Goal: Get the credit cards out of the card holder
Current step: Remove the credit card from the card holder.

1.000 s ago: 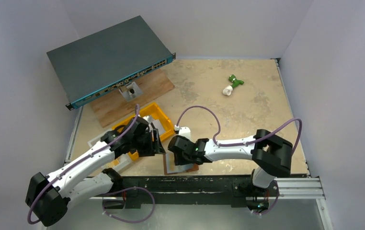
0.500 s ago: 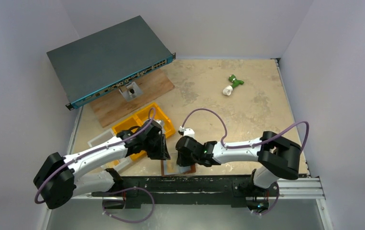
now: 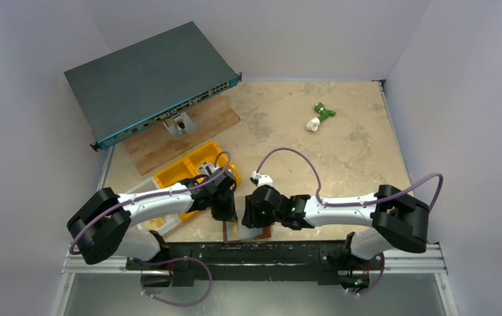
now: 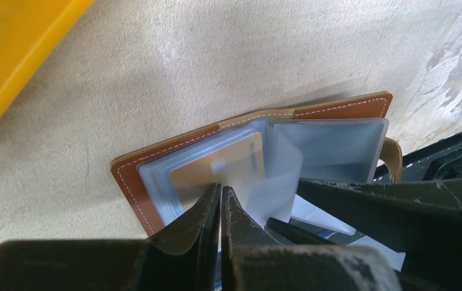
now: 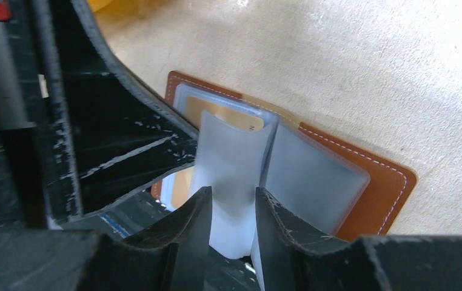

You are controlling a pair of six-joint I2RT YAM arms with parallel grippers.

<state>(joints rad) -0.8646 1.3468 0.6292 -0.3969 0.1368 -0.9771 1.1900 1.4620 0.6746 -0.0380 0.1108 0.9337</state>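
**Reader:** Item (a), the task's thing. Where does it lie?

**Robot:** (a) The small brown leather bifold card holder (image 4: 130, 182) lies open and flat on the mottled beige tabletop (image 4: 186, 60). It is at the near edge, between my two wrists, and near the yellow plastic bin (image 3: 194, 168) but apart from it. Clear grey sleeves fan out from its fold. One sleeve on the half nearer the bin shows a tan-gold card (image 4: 216, 167) inside.

**Reader:** Item (b), your left claw?

**Robot:** (b) My left gripper (image 4: 220, 190) is closed, finger against finger. Its tips touch the sleeve over the tan-gold card. Whether any plastic is nipped between them, I cannot tell.

**Reader:** Item (c), the right one?

**Robot:** (c) My right gripper (image 5: 233, 194) has its jaws standing apart. One of its fingers (image 5: 195, 224) sits on each side of a thin pale grey-blue leaf (image 5: 231, 151), which rises bowed from the fold. Both fingers meet its edges. I cannot tell whether they squeeze it, nor whether it is a card or a sleeve.

**Reader:** Item (d), the far field?

**Robot:** (d) A flat dark teal metal box (image 3: 149, 79) rests tilted over a wooden board (image 3: 189, 131) at the far left. A small green-and-white part (image 3: 319, 117) lies well apart, toward the far right.
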